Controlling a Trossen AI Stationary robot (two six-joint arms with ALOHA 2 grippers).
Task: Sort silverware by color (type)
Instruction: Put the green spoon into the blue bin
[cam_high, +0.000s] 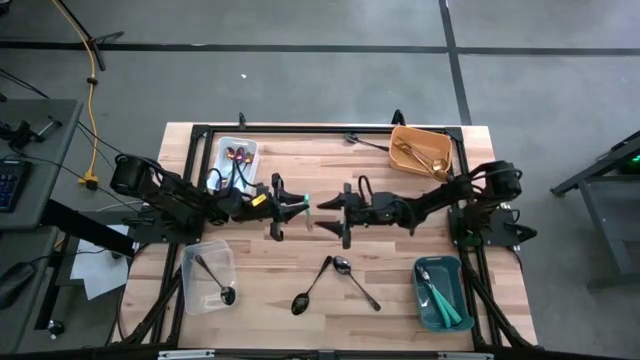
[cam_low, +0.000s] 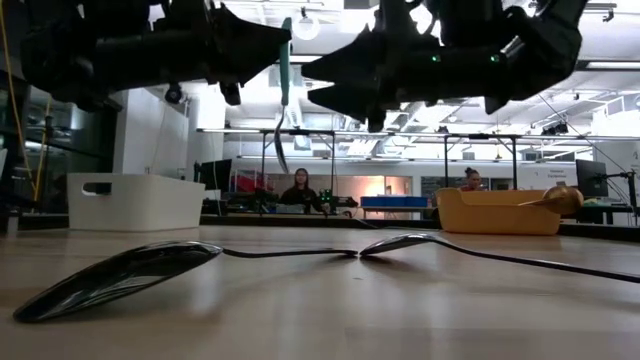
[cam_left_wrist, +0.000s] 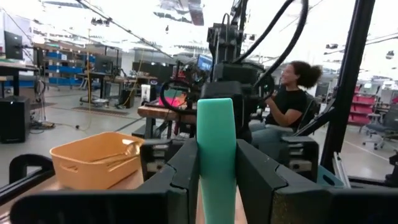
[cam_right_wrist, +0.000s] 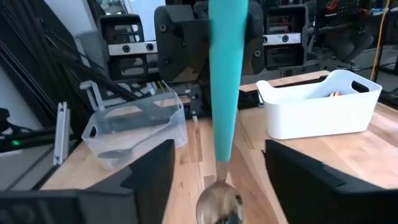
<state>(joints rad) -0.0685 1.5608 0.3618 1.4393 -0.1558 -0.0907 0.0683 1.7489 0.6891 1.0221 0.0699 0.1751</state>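
- Fingers (cam_left_wrist: 186, 168) of the left gripper (cam_high: 300, 204) are clamping the teal-handled spoon (cam_low: 284, 90) by its handle, holding it above mid-table.
- Right gripper (cam_high: 322, 205) is facing the left one almost tip to tip, jaws standing wide on either side of the teal handle in its wrist view, not touching it.
- Spoon is hanging upright in the low view, bowl pointing down, clear of the tabletop (cam_high: 390, 250).
- Two dark spoons (cam_high: 335, 280) are lying on the wood in front of the grippers, the right one's bowl near the left one's handle tip.
- White bin (cam_high: 238, 160) at the back left is holding iridescent pieces.
- Orange bin (cam_high: 420, 150) at the back right is holding gold pieces.
- Clear bin (cam_high: 208, 275) at the front left is holding one black spoon.
- Teal bin (cam_high: 442, 292) at the front right is holding teal-handled pieces.
- People are sitting in the room behind the table.
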